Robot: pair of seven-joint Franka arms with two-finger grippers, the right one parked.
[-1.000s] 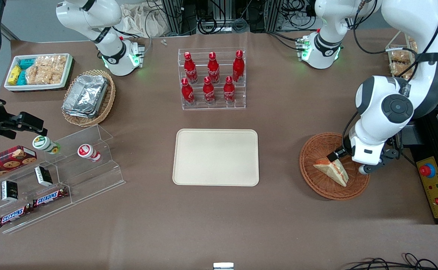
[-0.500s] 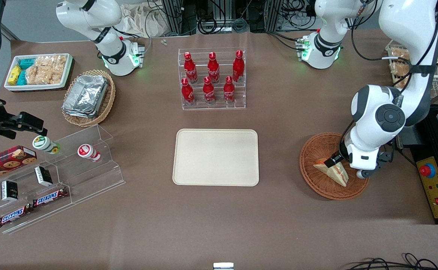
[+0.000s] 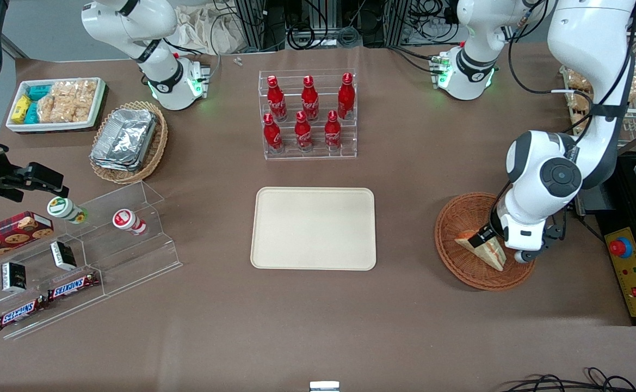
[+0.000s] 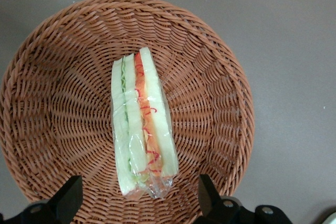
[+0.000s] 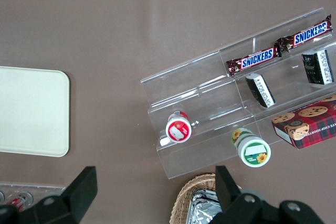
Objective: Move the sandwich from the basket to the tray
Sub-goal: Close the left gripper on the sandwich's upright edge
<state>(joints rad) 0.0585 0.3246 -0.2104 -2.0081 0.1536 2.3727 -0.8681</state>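
The sandwich [image 3: 483, 251] [image 4: 142, 124], a clear-wrapped wedge with orange-red and green layers, lies in the reddish-brown wicker basket [image 3: 454, 218] [image 4: 52, 103] toward the working arm's end of the table. My left gripper [image 3: 500, 246] [image 4: 139, 200] hangs above it, open. Its black fingers [image 4: 68, 200] are still above the wedge, not yet around it. The cream tray [image 3: 313, 228] [image 5: 31, 111] lies bare at the table's middle, beside the basket.
A clear rack of red bottles [image 3: 308, 114] stands farther from the front camera than the tray. An acrylic shelf of snacks [image 3: 78, 256], a tan basket of foil trays [image 3: 127, 141] and a white bin [image 3: 56, 103] sit toward the parked arm's end. A yellow control box [image 3: 630, 272] lies beside the basket.
The left arm has drawn in and come down over the basket, bringing the open gripper closer to the sandwich. The sandwich has not moved.
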